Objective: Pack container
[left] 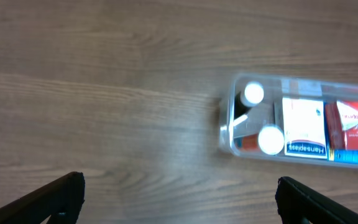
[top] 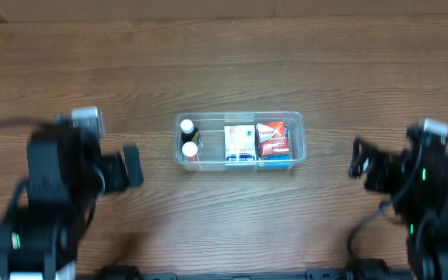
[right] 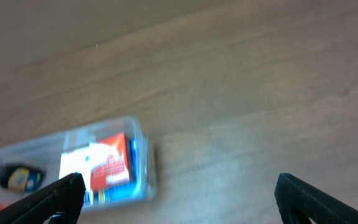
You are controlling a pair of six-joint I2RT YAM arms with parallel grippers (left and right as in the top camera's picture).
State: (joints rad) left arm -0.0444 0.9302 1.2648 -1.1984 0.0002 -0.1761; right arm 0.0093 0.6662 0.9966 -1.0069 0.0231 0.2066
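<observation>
Two arms stand at either end of a wooden table in the overhead view, and the container lies between them at the middle, its long side running left to right. Inside it, at the left end, are two white-capped bottles, one farther and one nearer. Beside them is a white box, and at the right end a red box. The left gripper hangs well to the left of the container and the right gripper well to its right. Neither touches it. From up here I cannot tell how their jaws stand.

From the left wrist, the two dark fingers sit wide apart at the bottom corners with nothing between them but bare wood. The container lies ahead and to the right, bottle end nearest, then the white box and the red one.

From the right wrist the picture is blurred. Its fingers are likewise spread wide and hold nothing. The container shows at the lower left, with the red box nearest its end wall and a dark bottle farther left.
</observation>
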